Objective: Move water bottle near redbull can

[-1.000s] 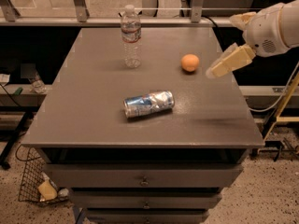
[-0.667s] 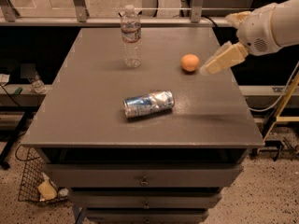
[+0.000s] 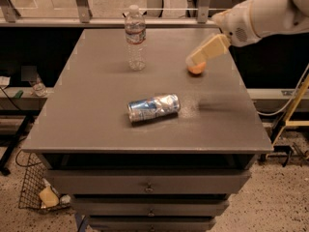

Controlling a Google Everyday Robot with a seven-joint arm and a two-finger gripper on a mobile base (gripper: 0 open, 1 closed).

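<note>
The water bottle, clear with a white cap and a label band, stands upright at the back of the grey table, left of centre. The redbull can, blue and silver, lies on its side near the middle of the table, well in front of the bottle. My gripper reaches in from the upper right on a white arm and hangs above the table, to the right of the bottle and apart from it. It holds nothing that I can see.
A round orange fruit sits right of centre, partly hidden behind the gripper's tip. A small clear bottle stands on a low ledge left of the table. A wire basket sits on the floor at the lower left. Drawers are below the tabletop.
The gripper has moved left across the table's right side and now hangs over the orange. The bottle, can and orange have not moved.
</note>
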